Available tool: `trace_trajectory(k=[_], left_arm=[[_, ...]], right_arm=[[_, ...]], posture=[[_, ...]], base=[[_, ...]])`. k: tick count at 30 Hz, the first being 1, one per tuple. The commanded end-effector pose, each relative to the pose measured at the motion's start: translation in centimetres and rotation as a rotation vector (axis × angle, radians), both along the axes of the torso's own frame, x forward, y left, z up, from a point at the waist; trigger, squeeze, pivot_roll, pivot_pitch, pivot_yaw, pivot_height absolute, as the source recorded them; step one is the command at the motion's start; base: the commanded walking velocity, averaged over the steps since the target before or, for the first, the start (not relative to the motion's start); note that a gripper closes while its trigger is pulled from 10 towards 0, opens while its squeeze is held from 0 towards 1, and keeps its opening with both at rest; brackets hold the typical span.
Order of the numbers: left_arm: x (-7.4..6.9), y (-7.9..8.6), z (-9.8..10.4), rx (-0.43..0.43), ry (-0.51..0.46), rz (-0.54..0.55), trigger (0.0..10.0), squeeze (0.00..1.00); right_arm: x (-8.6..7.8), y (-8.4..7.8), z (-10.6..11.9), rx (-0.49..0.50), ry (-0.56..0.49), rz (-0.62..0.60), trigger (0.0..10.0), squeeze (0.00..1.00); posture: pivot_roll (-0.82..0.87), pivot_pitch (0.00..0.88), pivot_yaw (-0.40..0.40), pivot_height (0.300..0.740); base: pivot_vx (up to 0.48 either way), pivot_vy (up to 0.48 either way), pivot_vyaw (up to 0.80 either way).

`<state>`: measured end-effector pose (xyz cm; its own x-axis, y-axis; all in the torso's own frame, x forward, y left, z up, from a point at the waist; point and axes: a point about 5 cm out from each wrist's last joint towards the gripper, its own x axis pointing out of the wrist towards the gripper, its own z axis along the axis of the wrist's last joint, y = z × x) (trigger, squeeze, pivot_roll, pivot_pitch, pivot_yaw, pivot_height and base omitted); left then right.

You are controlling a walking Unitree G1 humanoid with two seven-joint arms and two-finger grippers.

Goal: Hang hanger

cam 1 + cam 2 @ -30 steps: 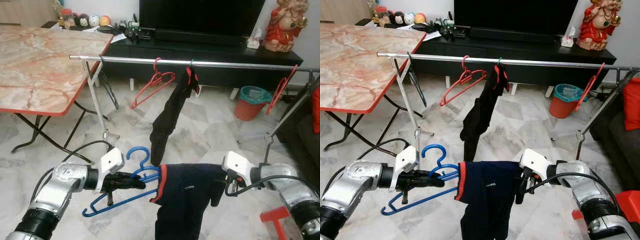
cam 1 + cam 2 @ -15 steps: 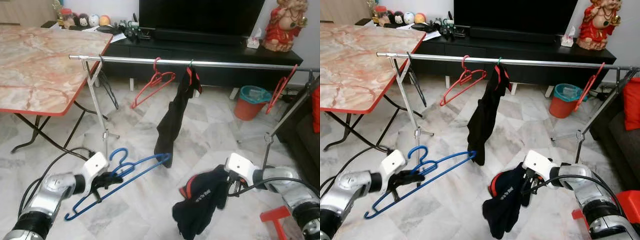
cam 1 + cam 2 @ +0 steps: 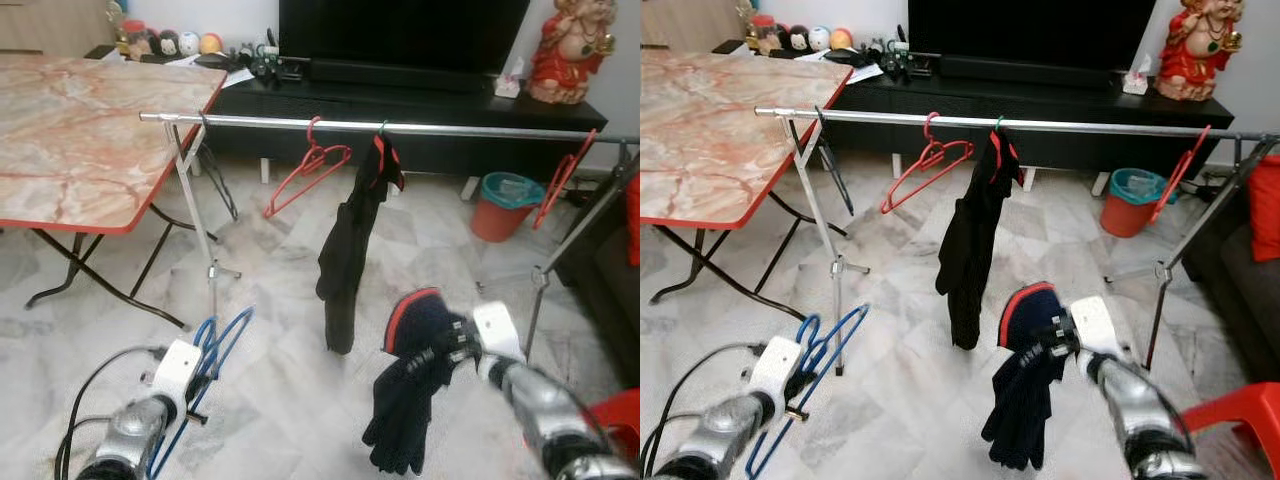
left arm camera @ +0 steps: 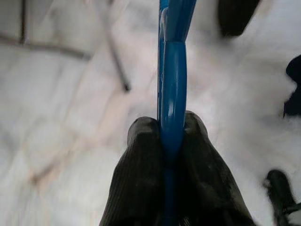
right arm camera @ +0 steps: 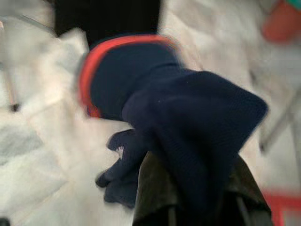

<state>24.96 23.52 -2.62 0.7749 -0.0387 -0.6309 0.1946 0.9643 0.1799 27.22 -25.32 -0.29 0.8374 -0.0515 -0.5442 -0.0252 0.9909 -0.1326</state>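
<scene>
Low at the robot's left, the left claw [image 4: 171, 141] pinches the blue hanger [image 3: 212, 345] between its two black fingers [image 4: 141, 160], the hanger's loops rising over the marble floor [image 3: 270, 400] just in front of the rack's near leg. To the right, the right claw [image 3: 450, 345] is clamped on a bunched navy garment [image 3: 405, 400] with a red-trimmed opening, which droops toward the floor; the wrist view shows the cloth wrapped over the fingers. Just beyond, a black garment [image 3: 350, 250] hangs from the silver clothes rail [image 3: 300, 123], its hem close to the navy bundle. A red hanger [image 3: 305, 175] dangles on the rail to its left, a dark hanger [image 3: 218, 175] sits near the rail's left end, and another red hanger [image 3: 562, 180] tilts near the right end. A marble-patterned worktop [image 3: 80, 130] with a red edge stands at the left. Behind the rail run a low black TV cabinet [image 3: 400, 105], a dark screen [image 3: 400, 35], small round toys [image 3: 170, 42], a red-and-gold figurine [image 3: 572, 50] and an orange bin [image 3: 503, 205].
</scene>
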Motion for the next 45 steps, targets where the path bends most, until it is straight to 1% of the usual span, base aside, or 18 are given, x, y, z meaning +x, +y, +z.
trace_trajectory(k=[1,4,6,7,10,13,15,17,18,19,20,21,22,24,28,32,41,45], left_arm=[[-0.8,0.4,-0.6,0.024,0.021,0.062,10.0,0.0],[-1.5,0.5,-1.2,0.028,0.045,0.097,10.0,0.0],[-1.9,0.4,-1.6,0.027,0.055,0.113,10.0,0.0],[-2.3,0.2,-1.9,0.029,0.063,0.127,10.0,0.0],[-2.5,0.1,-2.1,0.033,0.068,0.136,10.0,0.0],[-3.3,0.0,-2.8,0.027,0.108,0.162,10.0,0.0],[-3.5,0.1,-2.9,0.028,0.118,0.169,10.0,0.0],[-4.3,0.2,-3.4,0.037,0.144,0.19,10.0,0.0],[-4.3,0.2,-3.4,0.037,0.144,0.19,10.0,0.0],[-5.3,0.6,-3.9,0.041,0.171,0.229,10.0,0.0],[-6.0,0.9,-4.2,0.037,0.188,0.265,10.0,0.0],[-6.0,0.9,-4.2,0.037,0.188,0.265,10.0,0.0],[-6.5,1.1,-4.4,0.023,0.198,0.291,10.0,0.0],[-7.5,1.1,-4.9,0.021,0.231,0.289,10.0,0.0],[-8.2,1.1,-5.2,0.009,0.247,0.299,10.0,0.0],[-8.6,1.4,-5.2,-0.001,0.254,0.303,10.0,0.0],[-8.7,1.0,-5.4,-0.027,0.24,0.311,10.0,0.0],[-9.4,0.8,-5.7,-0.029,0.265,0.312,10.0,0.0]], right_arm=[[0.5,-1.0,0.9,0.017,-0.082,-0.148,10.0,0.0],[0.9,-0.8,1.5,0.055,-0.163,-0.209,10.0,0.0],[1.4,-0.3,2.2,0.039,-0.23,-0.201,10.0,0.0],[1.8,0.2,3.0,0.036,-0.307,-0.216,10.0,0.0],[2.0,0.7,3.7,0.016,-0.38,-0.215,10.0,0.0],[1.6,1.7,5.1,0.002,-0.516,-0.22,10.0,0.0],[1.5,2.1,5.3,-0.005,-0.535,-0.203,10.0,0.0],[0.9,3.6,5.7,-0.006,-0.584,-0.162,10.0,0.0],[0.9,3.6,5.7,-0.006,-0.584,-0.162,10.0,0.0],[0.2,4.7,6.3,-0.021,-0.626,-0.12,10.0,0.0],[-0.2,5.3,6.7,0.001,-0.657,-0.118,10.0,0.0],[-0.2,5.3,6.7,0.001,-0.657,-0.118,10.0,0.0],[-0.5,5.5,7.1,0.011,-0.671,-0.127,10.0,0.0],[-0.8,5.7,7.8,-0.01,-0.689,-0.135,10.0,0.0],[-1.4,5.6,8.4,-0.027,-0.704,-0.151,10.0,0.0],[-1.7,5.4,9.7,-0.058,-0.733,-0.17,10.0,0.0],[-1.2,5.8,10.5,-0.077,-0.738,-0.119,10.0,0.0],[-1.0,5.4,10.8,-0.116,-0.717,-0.096,10.0,0.0]], posture=[[-0.09,0.0,-0.038,0.74],[-0.11,0.0,-0.023,0.74],[-0.11,0.0,-0.015,0.74],[-0.11,0.0,-0.009,0.74],[-0.12,0.0,-0.005,0.74],[-0.12,0.0,0.008,0.74],[-0.13,0.0,0.012,0.74],[-0.13,0.0,0.019,0.74],[-0.13,0.0,0.019,0.74],[-0.14,0.0,0.03,0.74],[-0.14,0.0,0.031,0.74],[-0.14,0.0,0.031,0.74],[-0.14,0.0,0.034,0.74],[-0.14,0.0,0.034,0.74],[-0.14,0.0,0.03,0.74],[-0.13,0.0,0.03,0.74],[-0.11,0.0,-0.003,0.74],[-0.09,0.0,-0.024,0.74]], base=[[0.0,0.0,0.0],[0.0,0.0,0.0],[0.0,0.0,0.0],[0.0,0.0,0.0],[0.0,0.0,0.0],[0.0,0.0,0.0],[0.0,0.0,0.0],[0.0,0.0,0.0],[0.0,0.0,0.0],[0.0,0.0,0.0],[0.0,0.0,0.0],[0.0,0.0,0.0],[0.0,0.0,0.0],[0.0,0.0,0.0],[0.0,0.0,0.0],[0.0,0.0,0.0],[0.0,0.0,0.0],[0.0,0.211,0.0]])
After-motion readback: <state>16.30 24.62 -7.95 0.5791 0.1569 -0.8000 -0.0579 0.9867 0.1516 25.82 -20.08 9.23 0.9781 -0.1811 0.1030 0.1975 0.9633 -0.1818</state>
